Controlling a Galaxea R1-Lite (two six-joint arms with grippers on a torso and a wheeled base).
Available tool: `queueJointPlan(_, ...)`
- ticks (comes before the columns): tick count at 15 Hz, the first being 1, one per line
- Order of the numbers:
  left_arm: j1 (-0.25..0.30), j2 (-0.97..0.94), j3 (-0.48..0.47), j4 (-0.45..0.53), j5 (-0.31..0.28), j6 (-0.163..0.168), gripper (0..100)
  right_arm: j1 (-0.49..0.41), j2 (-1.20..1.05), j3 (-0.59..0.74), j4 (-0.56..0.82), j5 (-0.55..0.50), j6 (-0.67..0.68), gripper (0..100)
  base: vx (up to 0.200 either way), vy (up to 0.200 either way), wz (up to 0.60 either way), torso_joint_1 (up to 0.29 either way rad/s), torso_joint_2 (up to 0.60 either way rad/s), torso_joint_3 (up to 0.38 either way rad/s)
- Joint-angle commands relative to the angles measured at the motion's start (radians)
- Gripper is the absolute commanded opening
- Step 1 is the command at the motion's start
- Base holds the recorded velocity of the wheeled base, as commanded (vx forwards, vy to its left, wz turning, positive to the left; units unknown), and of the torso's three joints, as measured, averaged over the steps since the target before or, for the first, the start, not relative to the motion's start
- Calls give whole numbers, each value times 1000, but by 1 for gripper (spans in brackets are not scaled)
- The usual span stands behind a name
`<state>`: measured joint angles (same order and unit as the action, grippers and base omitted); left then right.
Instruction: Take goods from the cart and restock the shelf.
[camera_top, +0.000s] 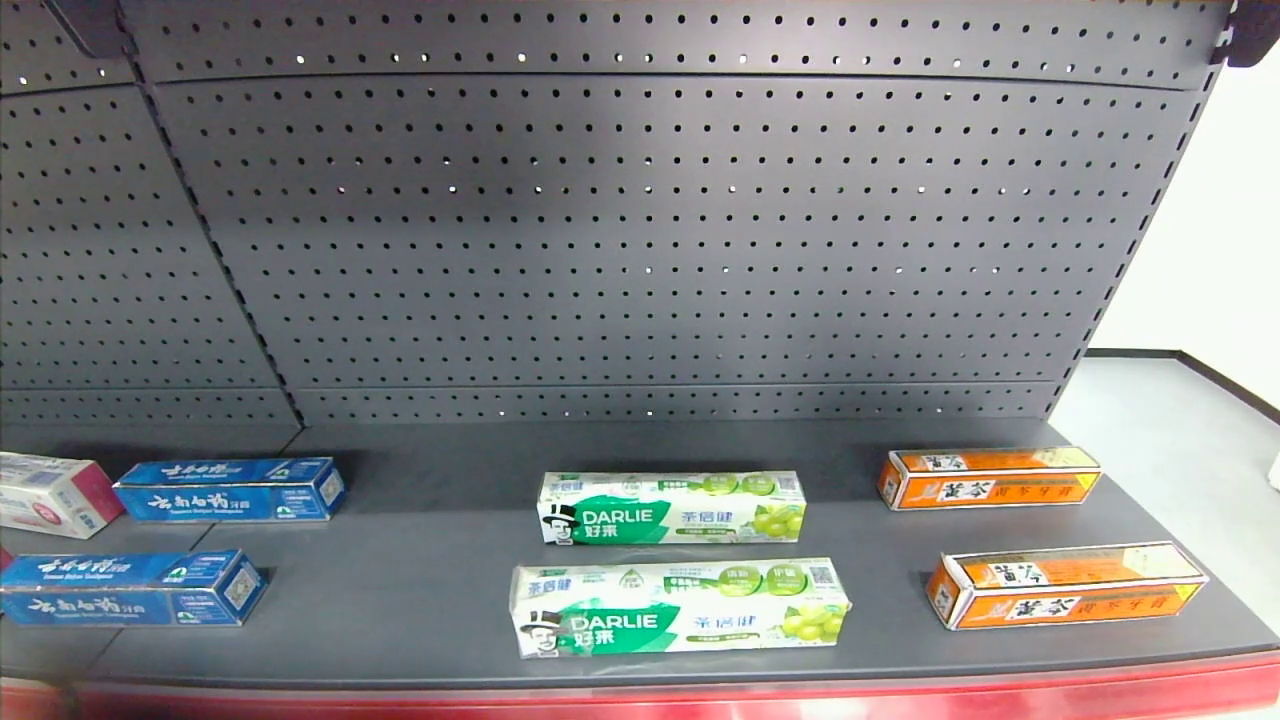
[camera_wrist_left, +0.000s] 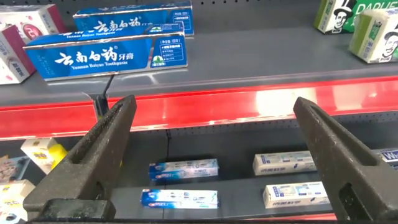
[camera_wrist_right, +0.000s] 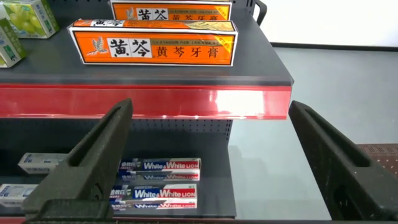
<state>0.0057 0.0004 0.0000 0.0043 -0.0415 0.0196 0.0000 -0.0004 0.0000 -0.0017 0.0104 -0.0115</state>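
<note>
Left gripper (camera_wrist_left: 214, 102) and right gripper (camera_wrist_right: 211, 104) hang before the shelf (camera_top: 420, 560), jaws spread wide and empty, while blue boxes (camera_top: 230, 488), green boxes (camera_top: 670, 507) and orange boxes (camera_top: 988, 477) of toothpaste lie in pairs on it

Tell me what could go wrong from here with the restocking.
1. Both the left hand and right hand are open and empty, pointing at the shelf's red front strip; advancing straight could strike it.
2. The front green-and-white cardboard toothpaste box lies close to that strip; a brushing arm might drag it off.
3. The front orange cardboard toothpaste box sits near the shelf's right end; a nudge could push it over.
</note>
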Motion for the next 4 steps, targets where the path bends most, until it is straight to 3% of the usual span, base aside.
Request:
queueJointPlan(1, 0, 0, 0, 0, 0, 0, 100, 0, 0, 0, -1, 0, -1, 100, 0, 0, 0, 0, 0, 0)
queueJointPlan(4, 0, 0, 0, 0, 0, -1, 100, 0, 0, 0, -1, 0, 1, 100, 0, 0, 0, 0, 0, 0)
